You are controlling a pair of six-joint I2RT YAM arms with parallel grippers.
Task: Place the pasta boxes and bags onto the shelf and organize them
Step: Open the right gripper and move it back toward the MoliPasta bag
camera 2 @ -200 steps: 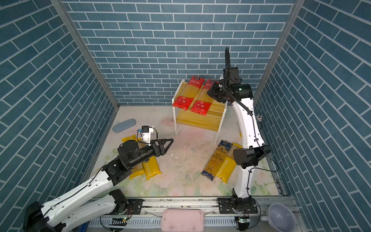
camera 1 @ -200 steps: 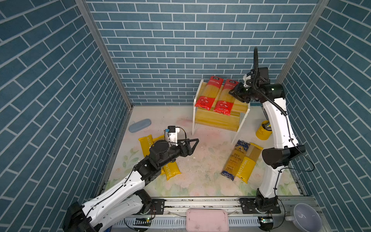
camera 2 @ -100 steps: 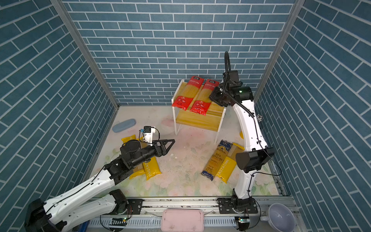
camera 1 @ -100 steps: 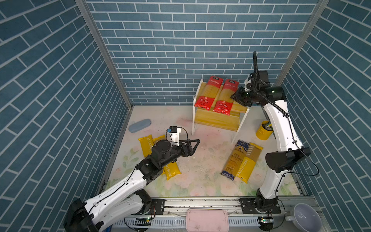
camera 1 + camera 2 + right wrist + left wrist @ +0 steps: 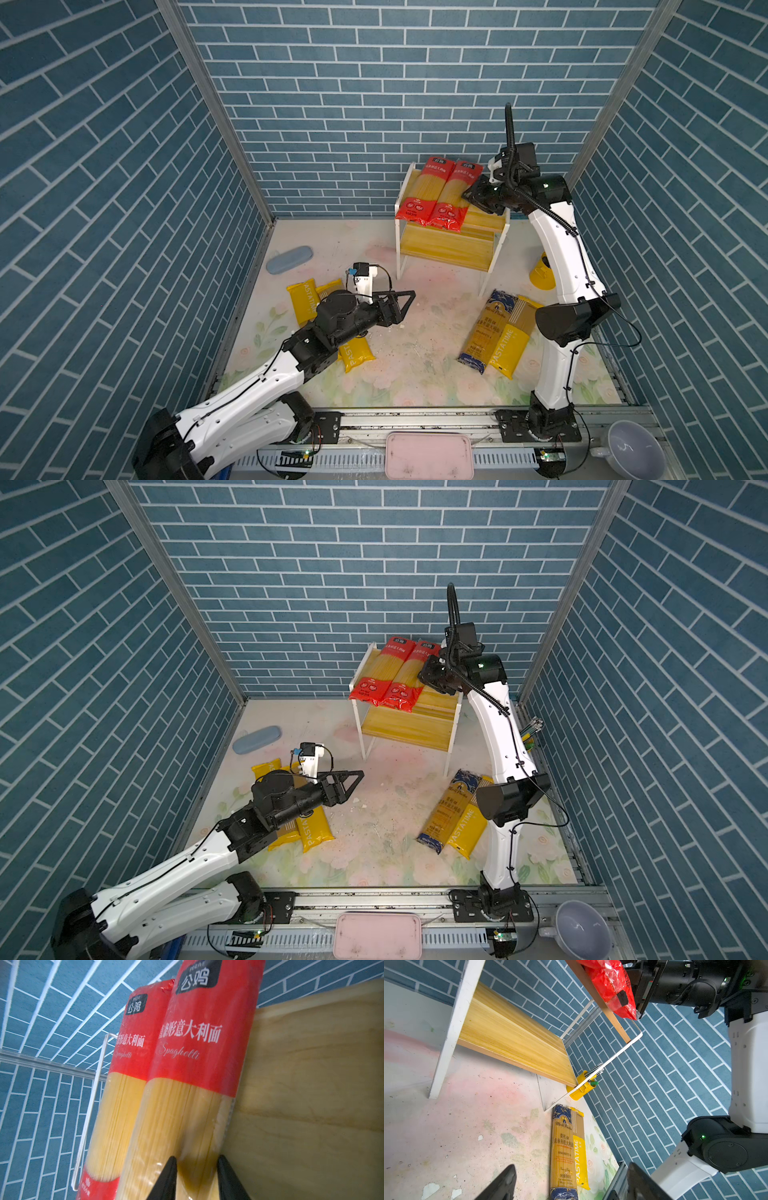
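Shelf (image 5: pixel 449 249) at the back of the worktop (image 5: pixel 419 332), as I see it from my remote desk: the lower board is bare, and the upper board carries two red packets side by side, their front ends hanging past the edge. My right arm (image 5: pixel 557 253) reaches in from the side, its jaws narrowed about the edge of the nearer red packet (image 5: pixel 453 193). I cannot tell whether they pinch the film or only touch it. If they catch it when I pull away, I judge the packet could slide off the board or shove its red twin (image 5: pixel 420 189) askew. My left arm (image 5: pixel 257 382) is held well above a yellow PASTATIME packet (image 5: pixel 305 305) and a striped packet (image 5: pixel 284 837), jaws spread wide and empty. A careless dip could snap the spaghetti beneath. A dark blue-ended packet (image 5: pixel 484 328) and a second PASTATIME packet (image 5: pixel 509 347) lie touching beside the right arm's elbow, where both arms might meet if I send the left across. Smallest hazard: the yellow can (image 5: pixel 539 275) of rods just beside the shelf's leg, easily toppled by a sweeping forearm.
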